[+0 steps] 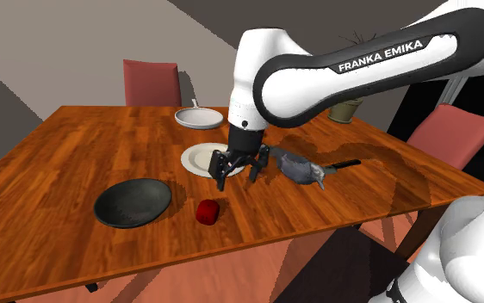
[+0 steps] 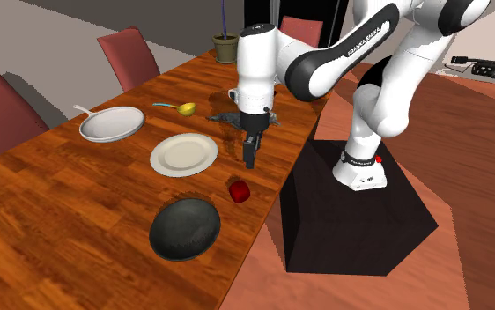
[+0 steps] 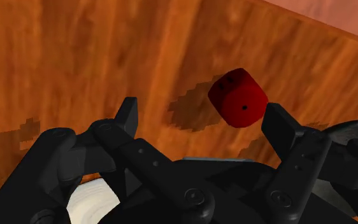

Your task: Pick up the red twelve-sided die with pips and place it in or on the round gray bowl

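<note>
Red pipped die (image 1: 207,211): compact, no long axis, sits on the wooden table (image 1: 59,163) just beside the dark round bowl (image 1: 133,203); black gripper (image 1: 237,179), fingers wide apart and empty, hovers farther from the bowl, not yet over the die.

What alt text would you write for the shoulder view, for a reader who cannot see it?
The black gripper hangs open above a wooden table, near a white plate. The red die lies on the table closer to the camera, not held, beside a dark gray bowl.
</note>
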Robot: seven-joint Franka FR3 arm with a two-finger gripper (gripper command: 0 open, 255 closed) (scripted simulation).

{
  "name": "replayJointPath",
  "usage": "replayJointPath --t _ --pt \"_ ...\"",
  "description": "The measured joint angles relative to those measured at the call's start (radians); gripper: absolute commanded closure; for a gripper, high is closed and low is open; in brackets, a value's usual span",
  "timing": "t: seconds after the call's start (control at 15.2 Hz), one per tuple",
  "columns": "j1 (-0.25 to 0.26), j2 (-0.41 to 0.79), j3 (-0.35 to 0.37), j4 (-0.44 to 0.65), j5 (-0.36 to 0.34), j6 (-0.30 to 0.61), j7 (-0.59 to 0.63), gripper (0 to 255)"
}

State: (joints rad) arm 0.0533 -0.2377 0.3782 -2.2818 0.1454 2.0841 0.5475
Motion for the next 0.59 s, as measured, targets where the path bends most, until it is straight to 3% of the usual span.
replayJointPath --t 0.4,0.59 --pt "0.010 0.211 0.060 0.082 -0.079 0.138 0.137 0" --pt "0.013 0.247 0.064 0.075 -0.096 0.180 0.154 0"
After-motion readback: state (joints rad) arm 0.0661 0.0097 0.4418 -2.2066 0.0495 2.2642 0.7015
